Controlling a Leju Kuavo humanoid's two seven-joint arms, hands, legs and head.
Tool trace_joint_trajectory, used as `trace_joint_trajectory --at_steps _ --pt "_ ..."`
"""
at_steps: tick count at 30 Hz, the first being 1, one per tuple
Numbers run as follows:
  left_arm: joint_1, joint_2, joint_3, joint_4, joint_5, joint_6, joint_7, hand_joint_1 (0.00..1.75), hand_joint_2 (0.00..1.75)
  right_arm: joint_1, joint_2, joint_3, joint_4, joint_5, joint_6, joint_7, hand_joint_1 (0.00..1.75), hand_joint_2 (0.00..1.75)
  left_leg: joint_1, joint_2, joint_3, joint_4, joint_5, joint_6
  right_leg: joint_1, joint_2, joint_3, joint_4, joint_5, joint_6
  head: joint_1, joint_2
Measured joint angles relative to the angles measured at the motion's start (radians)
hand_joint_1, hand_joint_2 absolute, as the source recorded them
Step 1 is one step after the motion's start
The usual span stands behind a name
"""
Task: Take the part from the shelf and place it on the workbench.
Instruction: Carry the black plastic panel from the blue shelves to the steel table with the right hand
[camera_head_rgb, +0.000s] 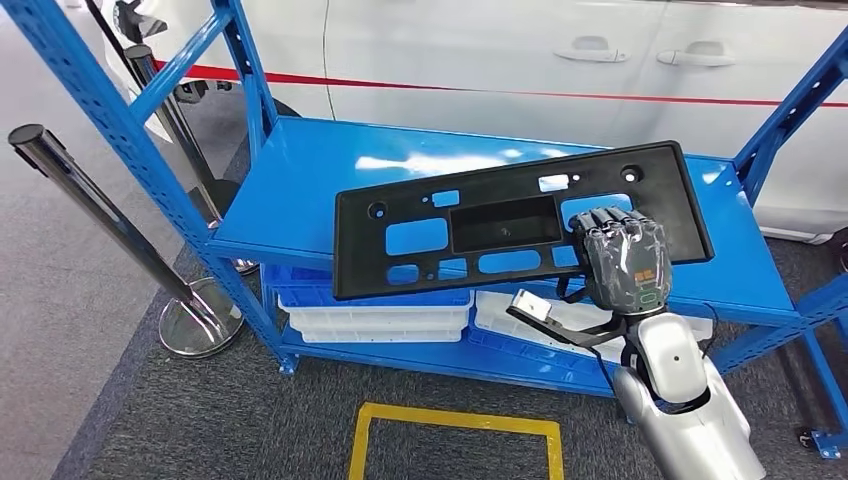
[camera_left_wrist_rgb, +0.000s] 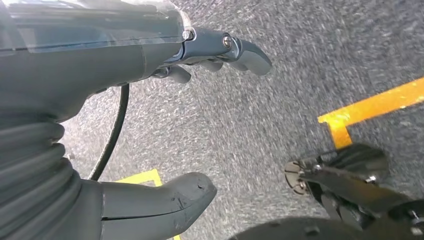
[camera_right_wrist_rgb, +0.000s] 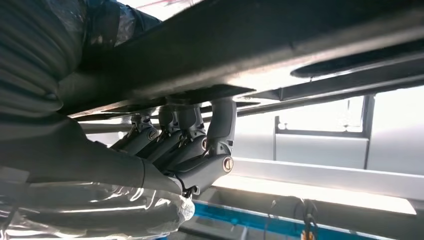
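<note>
Black plastic: that's the panel (camera_head_rgb: 500, 232), a long flat piece full of cutouts, tilted over the shelf top.
Right hand: the right hand (camera_head_rgb: 622, 258) has the panel's near right edge; in the right wrist view its fingers (camera_right_wrist_rgb: 200, 137) curl against the upper face of the panel (camera_right_wrist_rgb: 250, 45).
Panel spot: over the blue shelf (camera_head_rgb: 300, 190), left end poking out past the front edge.
Left hand: the left hand (camera_left_wrist_rgb: 100, 100) hangs over grey carpet, thumb and fingers apart, nothing in it.
Below: white bins (camera_head_rgb: 375, 315) on the lower level.
Floor: yellow tape (camera_head_rgb: 455, 420) outlines a box.
Behind: white car (camera_head_rgb: 520, 50) with a red stripe, plus chrome posts (camera_head_rgb: 100, 215) on the left.
</note>
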Motion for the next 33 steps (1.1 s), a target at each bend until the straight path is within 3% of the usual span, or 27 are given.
trace_joint_trajectory --at_steps 1,3,4,5,6,8,10,12,14,15,17,19,20,21,22,23,24,26,27,29,30,31,33 --pt "0.000 0.000 0.000 0.000 0.000 0.000 0.000 0.00 1.75 0.003 -0.003 -0.002 -0.003 -0.005 0.000 -0.001 1.57 1.75 0.003 0.002 -0.011 -0.003 0.014 0.006 -0.001 0.001 -0.012 0.033 -0.044 0.004 0.000 0.000" --pt "-0.001 0.000 0.000 0.000 0.000 0.000 0.000 0.00 1.75 0.009 -0.007 -0.005 -0.007 -0.011 0.000 -0.003 1.57 1.75 0.001 0.004 -0.041 -0.001 0.038 0.014 -0.002 0.001 -0.042 0.150 -0.143 0.011 0.000 0.000" --pt "0.000 0.000 0.000 0.000 0.000 0.000 0.000 0.00 1.75 0.012 -0.008 -0.006 -0.009 -0.012 0.000 -0.003 1.57 1.75 0.000 0.005 -0.057 0.001 0.048 0.014 -0.002 0.001 -0.051 0.211 -0.169 0.014 0.000 0.000" --pt "0.000 0.000 0.000 0.000 0.000 0.000 0.000 0.00 1.75 0.015 -0.009 -0.006 -0.009 -0.012 0.000 -0.004 1.57 1.75 0.000 0.006 -0.074 0.005 0.058 0.014 -0.002 0.001 -0.050 0.250 -0.168 0.016 0.000 0.000" --pt "0.000 0.000 0.000 0.000 0.000 0.000 0.000 0.00 1.75 0.018 -0.010 -0.006 -0.009 -0.012 0.000 -0.004 1.57 1.75 0.000 0.007 -0.090 0.009 0.067 0.013 -0.002 0.001 -0.032 0.258 -0.148 0.016 0.000 0.000" --pt "0.000 -0.001 0.000 0.000 0.000 0.000 0.000 0.00 1.75 0.022 -0.012 -0.006 -0.012 -0.012 0.000 -0.004 1.57 1.75 0.000 0.006 -0.117 0.019 0.081 0.009 -0.002 0.001 0.055 0.168 -0.097 0.012 0.000 0.000" --pt "0.000 -0.002 0.000 0.000 0.000 -0.001 0.000 0.00 1.75 0.022 -0.013 -0.008 -0.019 -0.012 -0.001 -0.005 1.57 1.75 -0.003 0.004 -0.133 0.026 0.094 0.000 0.003 0.003 0.158 0.023 -0.103 0.001 0.000 0.000" --pt "0.000 -0.003 0.000 0.000 0.000 -0.001 0.000 0.00 1.75 0.021 -0.014 -0.009 -0.025 -0.013 -0.001 -0.006 1.57 1.75 -0.003 0.003 -0.139 0.025 0.110 -0.011 0.010 0.003 0.196 -0.047 -0.121 -0.011 -0.001 0.000" --pt "0.001 -0.002 0.000 0.000 0.000 -0.001 0.000 0.00 1.75 0.020 -0.015 -0.009 -0.026 -0.013 -0.001 -0.006 1.57 1.75 -0.003 0.002 -0.145 0.024 0.114 -0.023 0.008 -0.001 0.186 -0.055 -0.105 -0.026 -0.001 0.000" --pt "0.001 -0.002 0.000 0.000 0.000 -0.001 0.000 0.00 1.75 0.020 -0.015 -0.009 -0.027 -0.014 -0.001 -0.006 1.57 1.75 -0.002 0.001 -0.152 0.037 0.093 -0.029 0.006 -0.004 0.177 -0.058 -0.094 -0.035 -0.001 0.000" --pt "0.000 -0.001 0.000 0.000 0.000 -0.001 0.000 0.00 1.75 0.021 -0.015 -0.009 -0.029 -0.016 -0.001 -0.007 1.57 1.75 0.000 0.001 -0.178 0.115 0.004 -0.037 0.003 -0.009 0.152 -0.060 -0.071 -0.050 -0.001 0.000" --pt "0.000 -0.002 0.000 0.000 -0.002 0.000 0.000 0.00 1.75 0.023 -0.015 -0.009 -0.031 -0.021 -0.001 -0.008 1.57 1.75 0.002 0.001 -0.204 0.237 -0.073 -0.043 0.004 -0.010 0.120 -0.054 -0.049 -0.054 -0.001 0.000" --pt "0.001 -0.001 0.000 0.000 -0.003 0.000 0.001 0.00 1.75 0.024 -0.015 -0.009 -0.032 -0.024 0.000 -0.008 1.57 1.75 0.002 0.001 -0.206 0.283 -0.079 -0.046 0.004 -0.011 0.101 -0.050 -0.038 -0.053 -0.001 0.000" --pt "0.001 -0.001 0.000 0.000 -0.005 0.001 0.001 0.00 1.75 0.025 -0.015 -0.009 -0.032 -0.026 0.000 -0.009 1.57 1.75 0.002 0.001 -0.195 0.301 -0.060 -0.048 0.004 -0.011 0.082 -0.044 -0.028 -0.051 -0.001 0.000" --pt "0.000 -0.001 0.000 0.000 -0.006 0.001 0.001 0.00 1.75 0.025 -0.015 -0.009 -0.033 -0.028 0.001 -0.010 1.57 1.75 0.003 0.002 -0.169 0.286 -0.028 -0.048 0.003 -0.011 0.063 -0.037 -0.018 -0.048 -0.001 0.000" --pt "-0.001 0.000 0.000 0.000 -0.007 0.001 0.002 0.00 1.75 0.026 -0.015 -0.009 -0.033 -0.031 0.002 -0.010 1.57 1.75 0.003 0.002 -0.125 0.237 -0.001 -0.046 0.003 -0.011 0.045 -0.028 -0.010 -0.044 -0.001 0.000" --pt "-0.003 0.001 0.000 -0.001 -0.007 0.001 0.002 0.00 1.75 0.026 -0.015 -0.009 -0.035 -0.035 0.004 -0.011 1.57 1.75 0.002 0.001 -0.074 0.169 0.004 -0.044 0.003 -0.011 0.030 -0.020 -0.002 -0.039 -0.001 0.000" --pt "-0.005 0.002 0.000 -0.002 -0.007 0.001 0.002 0.00 1.75 0.023 -0.015 -0.012 -0.037 -0.045 0.011 -0.013 1.57 1.75 -0.002 0.000 0.006 0.044 -0.020 -0.035 0.004 -0.012 0.012 -0.011 0.014 -0.028 -0.001 0.000" --pt "-0.006 0.003 0.000 -0.002 -0.007 0.001 0.001 0.00 1.75 0.021 -0.015 -0.013 -0.037 -0.051 0.016 -0.014 1.57 1.75 -0.005 -0.001 0.018 0.014 -0.031 -0.030 0.004 -0.013 0.009 -0.013 0.024 -0.021 -0.001 0.000" --pt "-0.005 0.004 0.000 -0.002 -0.007 0.001 0.001 0.00 1.75 0.013 -0.015 -0.014 -0.036 -0.061 0.026 -0.016 1.57 1.75 -0.005 -0.001 0.007 0.001 -0.015 -0.016 0.002 -0.013 0.005 -0.020 0.040 -0.008 0.000 0.000" --pt "-0.005 0.004 0.000 -0.002 -0.007 0.001 0.001 0.00 1.75 0.009 -0.015 -0.014 -0.035 -0.064 0.031 -0.018 1.57 1.75 -0.004 0.001 -0.002 -0.001 -0.003 -0.007 0.000 -0.011 -0.001 -0.014 0.025 -0.002 0.000 0.000" --pt "-0.005 0.005 0.000 -0.003 -0.007 0.000 0.002 0.00 1.75 0.005 -0.015 -0.014 -0.034 -0.066 0.035 -0.019 1.57 1.75 -0.002 0.004 -0.013 -0.003 0.011 0.001 -0.001 -0.010 -0.010 0.008 -0.011 0.004 0.000 0.000" --pt "-0.005 0.006 0.000 -0.003 -0.007 0.000 0.002 0.00 1.75 -0.002 -0.015 -0.014 -0.031 -0.068 0.041 -0.022 1.57 1.75 -0.002 0.008 -0.042 -0.003 0.039 0.013 -0.003 -0.007 -0.037 0.109 -0.120 0.012 0.000 0.000"
